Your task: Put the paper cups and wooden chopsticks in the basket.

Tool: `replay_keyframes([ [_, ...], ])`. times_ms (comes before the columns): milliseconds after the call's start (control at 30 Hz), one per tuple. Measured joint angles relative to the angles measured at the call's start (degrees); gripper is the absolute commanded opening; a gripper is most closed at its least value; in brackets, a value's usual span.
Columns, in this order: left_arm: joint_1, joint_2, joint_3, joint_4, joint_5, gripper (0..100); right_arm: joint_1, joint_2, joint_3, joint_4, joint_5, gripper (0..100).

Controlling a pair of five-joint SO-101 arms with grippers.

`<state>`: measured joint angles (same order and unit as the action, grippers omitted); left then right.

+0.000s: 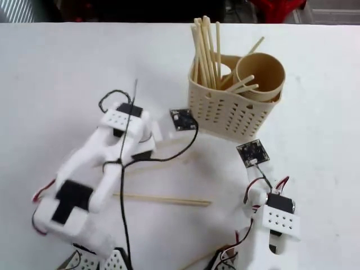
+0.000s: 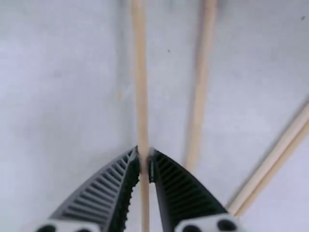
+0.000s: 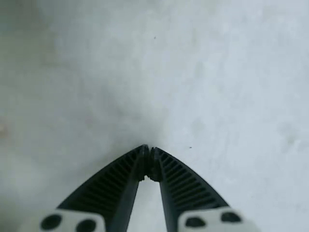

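Left end effector (image 2: 144, 162) clamped on 1 chopstick (image 2: 140, 87).
Right end effector (image 3: 148, 157) pressed together, holding nothing, above the bench (image 3: 193, 72); basket (image 1: 230, 115) holds cups (image 1: 260, 76).

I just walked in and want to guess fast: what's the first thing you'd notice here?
The basket at the far side of the table, stuffed with upright chopsticks and paper cups. Nearer, the left arm's fingers pinch one chopstick, with more loose ones lying on the table nearby.
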<state>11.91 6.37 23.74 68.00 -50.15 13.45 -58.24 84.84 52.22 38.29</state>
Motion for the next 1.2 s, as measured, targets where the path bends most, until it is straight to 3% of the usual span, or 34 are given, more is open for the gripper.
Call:
replay_keyframes([
  [233,0.1,-19.9,-1.4,9.8,0.3,2,0.0,0.0,0.0,0.0,0.0,1.8],
  [467,1.0,-40.2,-14.2,12.0,12.2,2,0.0,0.0,0.0,0.0,0.0,1.8],
  [633,7.7,-42.5,-19.5,1.6,25.1,2,0.0,0.0,0.0,0.0,0.0,1.8],
  [733,11.5,-40.3,-19.8,-9.4,31.6,2,0.0,0.0,0.0,0.0,0.0,1.8],
  [967,13.0,-27.3,-19.9,-36.3,46.9,3,0.0,0.0,0.0,0.0,0.0,1.8],
  [1200,13.0,-20.5,-19.9,-41.1,63.2,3,0.0,0.0,0.0,0.0,0.0,1.8],
])
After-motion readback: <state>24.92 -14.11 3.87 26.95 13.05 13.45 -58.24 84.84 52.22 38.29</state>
